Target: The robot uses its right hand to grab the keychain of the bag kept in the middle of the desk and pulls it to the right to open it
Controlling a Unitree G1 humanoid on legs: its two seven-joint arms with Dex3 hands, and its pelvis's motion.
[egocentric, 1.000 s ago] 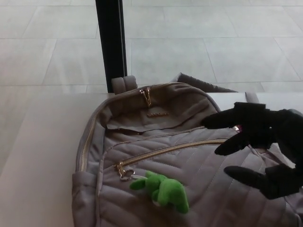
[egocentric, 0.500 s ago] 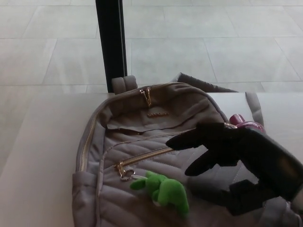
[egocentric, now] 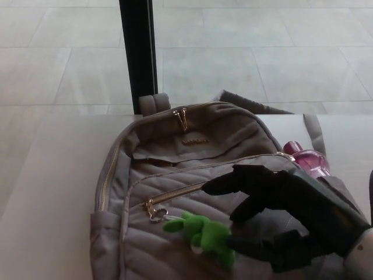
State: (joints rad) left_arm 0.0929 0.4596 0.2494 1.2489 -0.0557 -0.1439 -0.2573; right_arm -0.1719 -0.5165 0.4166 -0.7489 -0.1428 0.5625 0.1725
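Observation:
A grey quilted backpack lies flat in the middle of the white desk. Its front pocket has a gold zipper with the pull at the left end. A green plush keychain hangs from that pull on a metal ring. My right hand reaches in from the lower right over the bag, open, its fingers spread just right of and above the green keychain. The thumb lies below, close to the plush. My left hand is out of the picture.
A black post stands behind the bag at the desk's far edge. A pink object sits at the bag's right side near a grey strap. Tiled floor lies beyond the desk.
My right hand has moved left and down across the bag, from its right edge to right beside the green keychain. The bag and keychain have stayed put.

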